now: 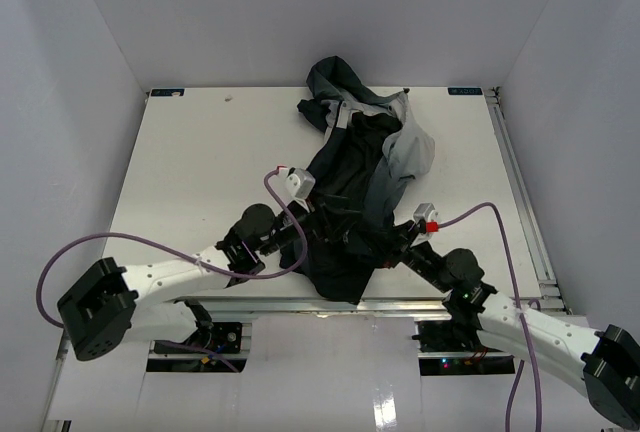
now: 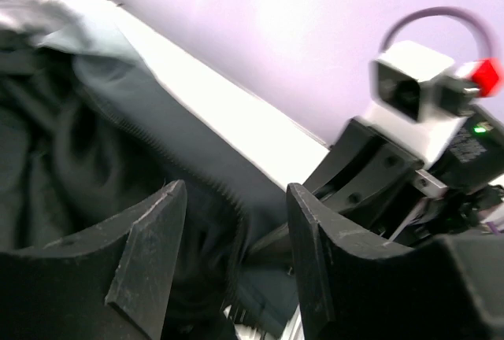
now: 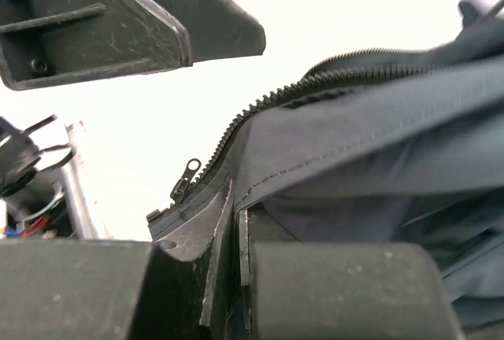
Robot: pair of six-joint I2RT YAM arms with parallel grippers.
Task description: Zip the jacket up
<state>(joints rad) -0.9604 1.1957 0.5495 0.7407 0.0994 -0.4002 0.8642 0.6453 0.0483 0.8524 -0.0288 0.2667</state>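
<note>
On the table (image 1: 200,152), mid-width: the jacket (image 1: 350,192), crumpled, hood end toward the table's far edge, hem reaching the table's near edge. Well above the table, the right gripper (image 3: 236,234), clamped flat on the jacket's bottom corner just beside the zipper slider (image 3: 186,180). Probably held there to keep the hem taut and anchored against any pull on the slider toward the table's far edge. Also well above the table, over the jacket: the left gripper (image 2: 236,198), jaws spread, nothing pinched, only dark fabric behind the gap. Judged to be lining up for the pull tab, not on it yet. Slider low, at the very start of the zipper teeth (image 3: 315,80), so zipping judged barely begun or not begun. Engagement of both tooth rows in the slider: cannot tell, only one row clear from the right wrist. Pull tab tiny, dangling, backlit against the white table. From above, both sets of fingertips lost against dark cloth, slider not findable at all. Left wrist view blurred, with no slider there, just a toothed or ribbed line, possibly the zipper's other row, plus the right arm's camera (image 2: 417,92). Sleeves bunched somewhere in the heap, impossible to separate. Middle of the table's near edge covered by the hem.
</note>
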